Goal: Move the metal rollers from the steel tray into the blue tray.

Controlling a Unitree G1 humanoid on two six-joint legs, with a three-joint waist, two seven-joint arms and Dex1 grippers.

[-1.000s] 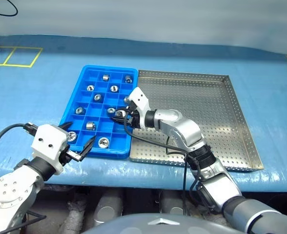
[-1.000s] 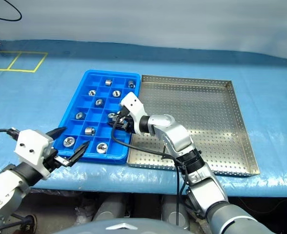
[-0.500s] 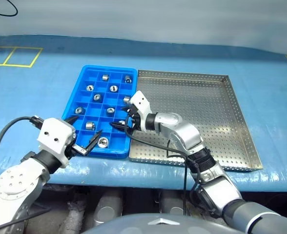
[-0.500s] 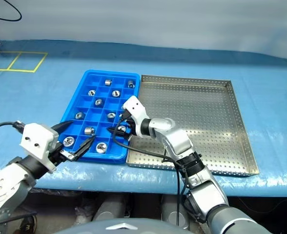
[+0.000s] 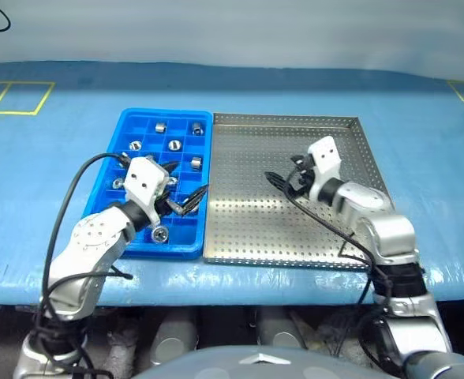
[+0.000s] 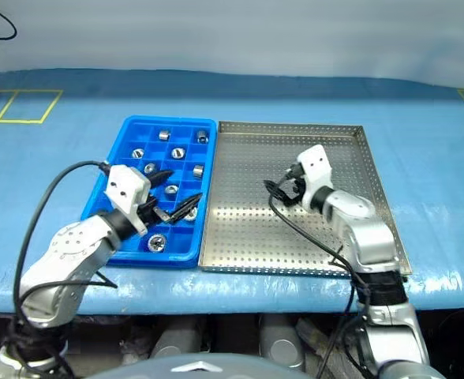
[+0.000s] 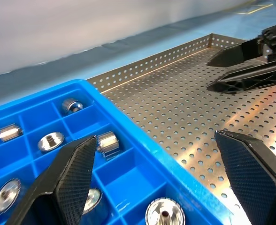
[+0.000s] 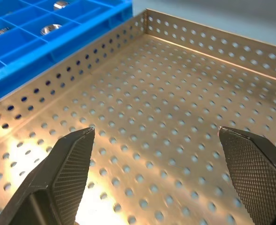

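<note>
Several metal rollers lie in the compartments of the blue tray [image 5: 129,158], among them one [image 5: 160,126] at the far side, one [image 5: 162,234] at the near edge and one [image 7: 108,141] close to my left fingers. My left gripper [image 5: 186,180] hangs open over the blue tray's near right part, holding nothing. The steel tray [image 5: 248,229] lies right beside it. My right gripper [image 5: 283,175] stands open and unladen above its perforated floor [image 8: 166,84]. In the left wrist view the right gripper [image 7: 241,70] shows across the steel tray.
Both trays rest on a blue table cover [image 5: 50,197] with yellow tape lines [image 5: 15,99] at the far left. A black cable [image 5: 70,213] loops from my left wrist and another [image 5: 327,229] trails over the steel tray from the right wrist.
My right gripper opened over the blue tray, left a roller there and swung right over the steel tray. My left gripper moved forward and right over the blue tray. The camera shifted.
</note>
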